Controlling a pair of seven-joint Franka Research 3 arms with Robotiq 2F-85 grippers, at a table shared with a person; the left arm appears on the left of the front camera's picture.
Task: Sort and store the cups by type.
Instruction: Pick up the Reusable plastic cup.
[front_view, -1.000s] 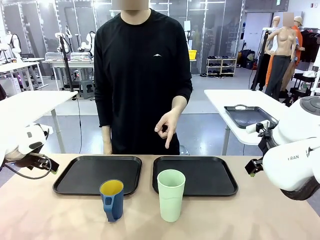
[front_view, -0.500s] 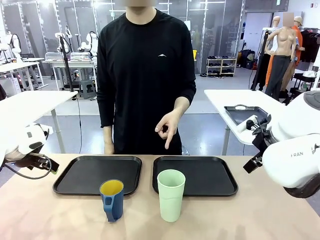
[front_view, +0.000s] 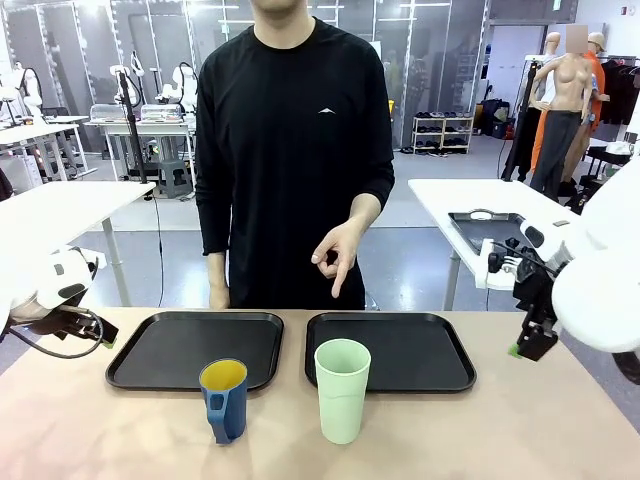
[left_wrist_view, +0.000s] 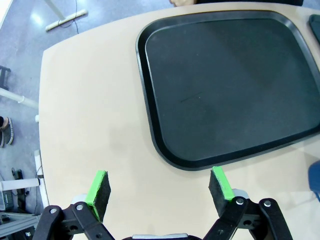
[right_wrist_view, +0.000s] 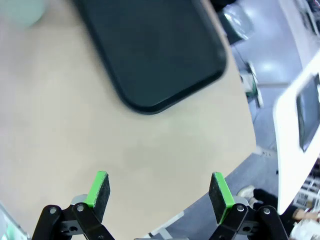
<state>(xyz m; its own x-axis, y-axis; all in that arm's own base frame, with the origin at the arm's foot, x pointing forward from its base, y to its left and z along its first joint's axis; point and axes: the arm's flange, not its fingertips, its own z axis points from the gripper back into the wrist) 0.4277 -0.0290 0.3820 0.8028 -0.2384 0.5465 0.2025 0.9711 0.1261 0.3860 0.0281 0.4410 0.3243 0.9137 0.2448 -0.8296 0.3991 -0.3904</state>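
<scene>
Mint tumbler (front_view: 342, 390) | left of, well apart from right end effector (right_wrist_view: 159, 189)

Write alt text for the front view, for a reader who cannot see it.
A tall pale mint-green plastic tumbler and a shorter dark blue handled mug with a yellow inside stand side by side on a tan table, in front of two black rectangular trays. Behind the trays a person in black points a hand downward.

Two upright cups near the front edge — blue mug (front_view: 225, 399) left, mint tumbler (front_view: 341, 390) right.
</scene>
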